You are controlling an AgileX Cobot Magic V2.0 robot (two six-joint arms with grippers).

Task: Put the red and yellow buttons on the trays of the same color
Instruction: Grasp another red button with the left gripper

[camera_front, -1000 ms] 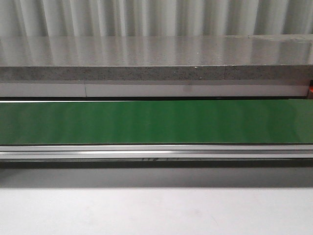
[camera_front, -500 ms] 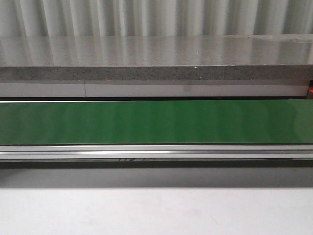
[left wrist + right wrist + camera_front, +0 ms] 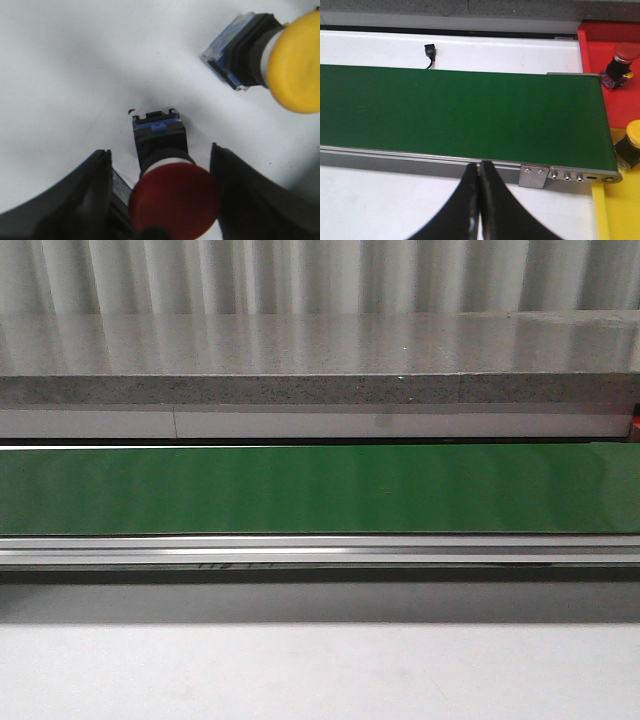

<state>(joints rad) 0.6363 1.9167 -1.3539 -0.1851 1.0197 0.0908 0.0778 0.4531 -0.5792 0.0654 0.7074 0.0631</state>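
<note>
Left wrist view: the left pincer (image 3: 162, 192), jaws apart, straddles a red mushroom-capped push button (image 3: 172, 197) on a white table (image 3: 65, 75). Grasping appears underway; closing comes next. A yellow-capped button (image 3: 295, 62) lies beyond.

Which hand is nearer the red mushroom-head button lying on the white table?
Left. The left hand is open with that red mushroom-head button between its fingers. The right hand is shut, hanging at the green conveyor belt, with this button out of its view.

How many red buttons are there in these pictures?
2. One red button lies between the open left gripper fingers; another lies on the red tray. Others may be hidden.
</note>
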